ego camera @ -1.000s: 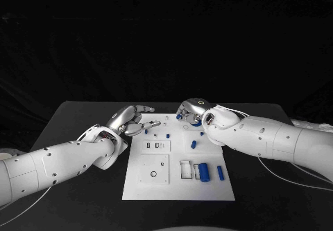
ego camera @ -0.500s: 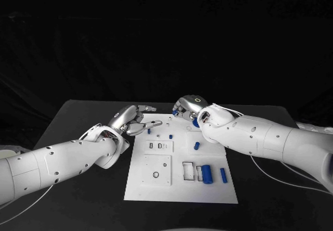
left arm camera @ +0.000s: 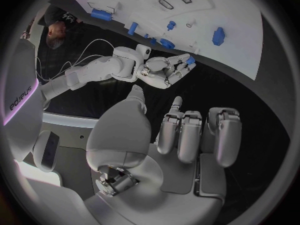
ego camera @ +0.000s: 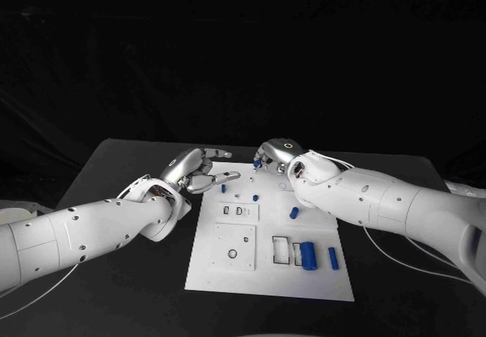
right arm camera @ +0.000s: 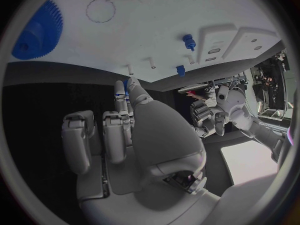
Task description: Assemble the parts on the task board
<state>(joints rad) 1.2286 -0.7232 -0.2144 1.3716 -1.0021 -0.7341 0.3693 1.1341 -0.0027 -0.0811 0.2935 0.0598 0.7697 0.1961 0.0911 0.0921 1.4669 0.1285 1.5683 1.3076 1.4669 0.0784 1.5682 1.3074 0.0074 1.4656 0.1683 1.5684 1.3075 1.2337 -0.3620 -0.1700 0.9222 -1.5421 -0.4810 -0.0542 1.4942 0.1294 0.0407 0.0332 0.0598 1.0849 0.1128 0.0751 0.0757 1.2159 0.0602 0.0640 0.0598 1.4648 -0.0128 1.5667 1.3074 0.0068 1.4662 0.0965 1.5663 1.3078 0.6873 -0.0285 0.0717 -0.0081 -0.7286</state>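
Both hands hover at the far end of the task board, the right one pinching a small blue part.

The right hand sits over the board's far edge with its fingers curled in; the left wrist view shows a small blue part held at its fingertips. The left hand is beside the board's far left corner, fingers loosely bent and apart, holding nothing, one finger reaching over the board's edge near a blue peg. On the board lie more blue parts: a short piece mid-board, a thick cylinder and a thinner one at the near right. A blue gear rests on the board in the right wrist view.
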